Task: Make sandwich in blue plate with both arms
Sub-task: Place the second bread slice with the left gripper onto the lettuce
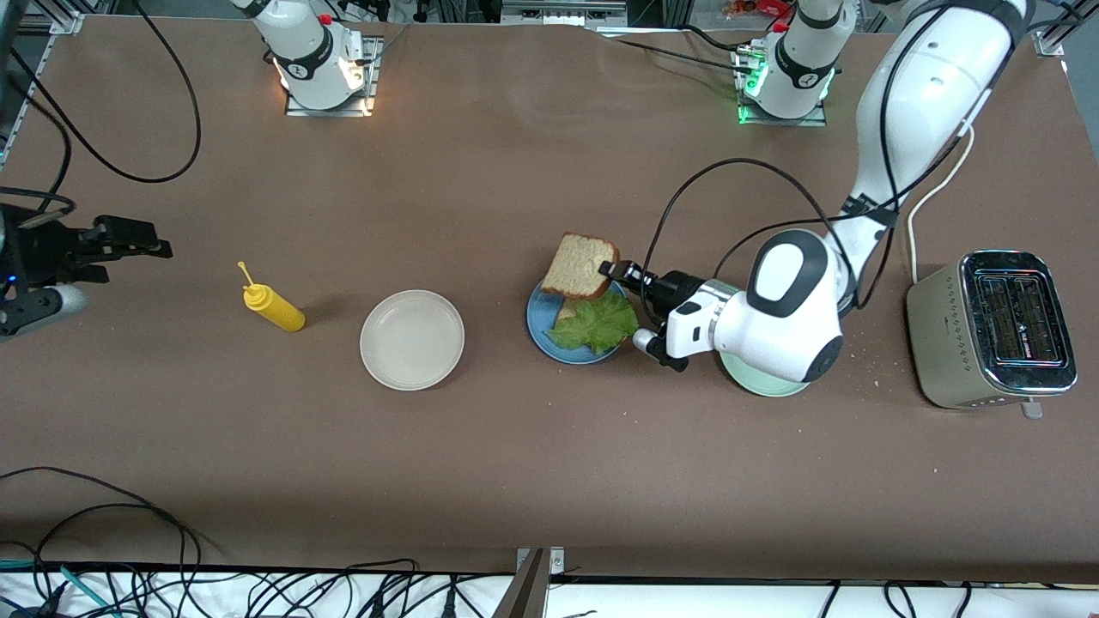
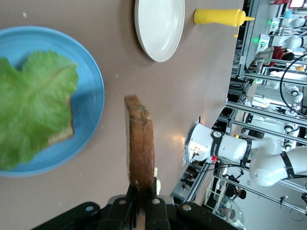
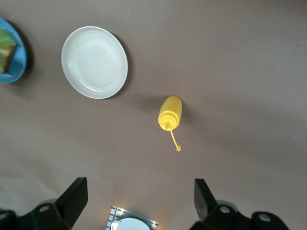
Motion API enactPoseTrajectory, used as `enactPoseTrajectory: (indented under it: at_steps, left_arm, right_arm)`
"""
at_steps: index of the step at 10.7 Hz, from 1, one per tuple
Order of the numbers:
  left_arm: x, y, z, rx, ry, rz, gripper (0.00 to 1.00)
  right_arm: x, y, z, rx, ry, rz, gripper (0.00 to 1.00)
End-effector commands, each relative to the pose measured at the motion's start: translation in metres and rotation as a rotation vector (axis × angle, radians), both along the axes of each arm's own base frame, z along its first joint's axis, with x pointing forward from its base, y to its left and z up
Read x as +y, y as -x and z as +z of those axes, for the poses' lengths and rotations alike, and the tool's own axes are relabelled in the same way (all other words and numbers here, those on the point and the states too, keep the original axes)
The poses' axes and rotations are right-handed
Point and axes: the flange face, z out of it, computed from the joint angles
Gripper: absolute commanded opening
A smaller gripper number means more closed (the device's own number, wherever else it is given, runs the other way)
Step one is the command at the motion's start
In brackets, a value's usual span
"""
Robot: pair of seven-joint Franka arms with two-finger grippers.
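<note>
a wide brown counter [image 1: 481, 463] fills the front view, with loose black cables along its edges and metal frames and more white robot arms in the room around it. no brand or writing can be read on any thing; the toaster [image 1: 992, 330] carries a small mark on its top, too small to tell.

the blue plate [image 1: 543, 330] lies near the middle of the counter. on it is one bread slice [image 2: 61, 135], mostly covered by a ruffled green lettuce leaf [image 1: 598, 324]. the left arm comes from its base at the top of the front view, bends down, and its forearm lies low and almost level over a pale mint-green plate [image 1: 760, 384]. the left tool [image 1: 611, 268] is clamped on the edge of a second bread slice [image 1: 579, 266], holding it on its edge above the rim of the blue plate, tilted, not touching the lettuce.

a cream-white plate [image 1: 412, 339] lies toward the right arm's end, and a yellow squeeze bottle [image 1: 272, 307] stands upright just beside it. the right arm waits at its end of the counter; the right tool [image 3: 139, 196] hangs over bare counter with its fingers wide apart, holding nothing.

the toaster stands at the left arm's end of the counter.
</note>
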Motion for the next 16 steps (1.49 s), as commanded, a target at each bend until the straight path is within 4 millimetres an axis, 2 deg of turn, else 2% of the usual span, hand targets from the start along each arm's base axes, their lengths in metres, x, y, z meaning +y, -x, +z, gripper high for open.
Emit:
enactPoseTrajectory:
  at_steps: [1, 2, 3, 4, 5, 6, 7, 8, 9, 10, 12, 14, 16]
  left_arm:
    - [-0.005, -0.016, -0.069, -0.104, 0.113, 0.036, 0.00]
    - [-0.005, -0.014, -0.081, -0.109, 0.129, 0.026, 0.00]
    - [-0.001, -0.013, -0.090, -0.122, 0.139, 0.014, 0.00]
    - [0.004, -0.013, -0.096, -0.141, 0.150, 0.000, 0.00]
    - [0.018, -0.017, -0.109, -0.166, 0.157, -0.004, 0.00]
    - [0.024, -0.019, -0.112, -0.178, 0.152, -0.007, 0.00]
    - [0.020, -0.019, -0.109, -0.180, 0.146, -0.011, 0.02]
    - [0.021, -0.020, -0.108, -0.193, 0.138, -0.021, 0.22]
    - [0.026, -0.022, -0.107, -0.204, 0.133, -0.020, 0.85]
    - [0.035, -0.027, -0.106, -0.202, 0.123, -0.003, 1.00]
    - [0.039, -0.029, -0.097, -0.211, 0.112, -0.006, 1.00]
    - [0.053, -0.032, -0.075, -0.215, -0.037, -0.047, 1.00]
    - [0.060, -0.023, -0.024, -0.166, -0.235, -0.103, 1.00]
  right_arm:
    - [0.042, 0.032, -0.011, -0.082, 0.182, -0.093, 0.98]
    - [0.049, 0.048, -0.024, -0.139, 0.192, -0.121, 0.99]
    - [0.053, 0.053, -0.032, -0.177, 0.197, -0.172, 1.00]
    - [0.054, 0.050, -0.037, -0.172, 0.194, -0.212, 1.00]
    - [0.055, 0.047, -0.044, -0.162, 0.178, -0.223, 1.00]
    - [0.052, 0.043, -0.054, -0.141, 0.146, -0.258, 1.00]
    - [0.052, 0.040, -0.056, -0.144, 0.123, -0.273, 1.00]
    - [0.051, 0.038, -0.062, -0.135, 0.124, -0.273, 1.00]
    - [0.050, 0.036, -0.067, -0.132, 0.129, -0.270, 1.00]
    - [0.051, 0.033, -0.073, -0.125, 0.128, -0.268, 1.00]
    - [0.050, 0.033, -0.072, -0.129, 0.128, -0.256, 1.00]
    - [0.057, 0.034, -0.069, -0.139, 0.129, -0.250, 1.00]
    - [0.057, 0.033, -0.070, -0.141, 0.127, -0.244, 1.00]
